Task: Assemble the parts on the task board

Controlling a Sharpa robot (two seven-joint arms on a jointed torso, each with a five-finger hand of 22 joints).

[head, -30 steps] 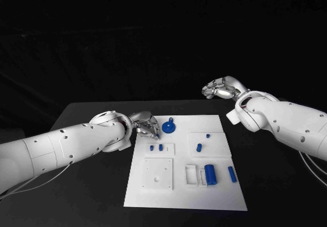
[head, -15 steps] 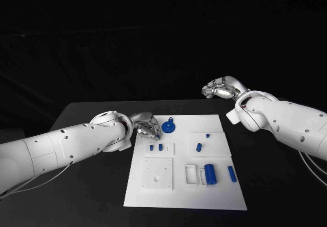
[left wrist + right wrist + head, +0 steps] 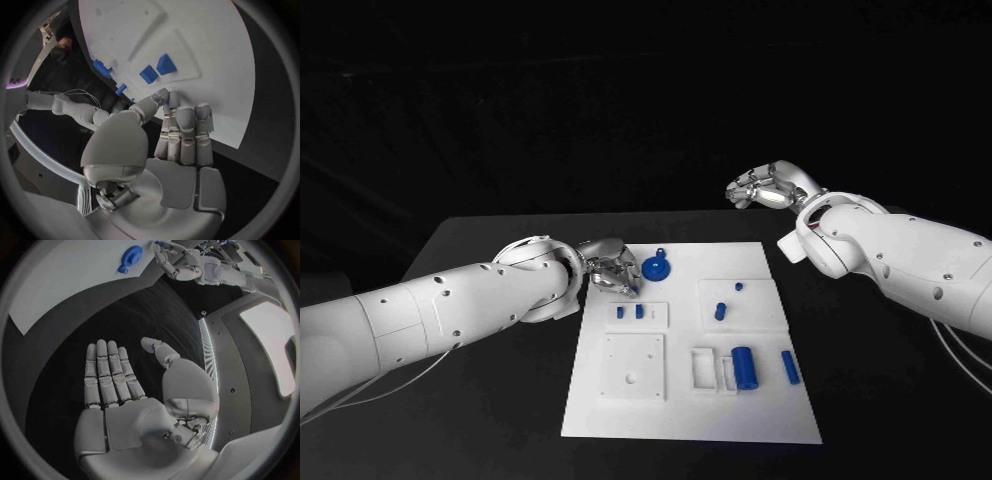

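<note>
The white task board [image 3: 769, 415] lies mid-table. My left hand [image 3: 607, 266] hovers at its far left corner, beside a blue round part [image 3: 658, 267]. In the left wrist view the left hand [image 3: 178, 145] has bent fingers, and its thumb pinches a sliver of a small blue part [image 3: 167, 102] against them. Beyond it two small blue pieces [image 3: 157, 70] stand in a raised block [image 3: 655, 322]. My right hand [image 3: 769, 187] is raised past the board's far right corner. It is half curled and empty [image 3: 119, 390].
More blue parts are on the board: two small ones [image 3: 728, 300] on the right block, a cylinder [image 3: 746, 366] and a bar [image 3: 792, 368] near the front. A square plate with a hole [image 3: 633, 367] sits front left. Black table [image 3: 488, 260] surrounds the board.
My left forearm has shifted slightly toward the board; its hand has hardly moved. The right arm has stayed still.
</note>
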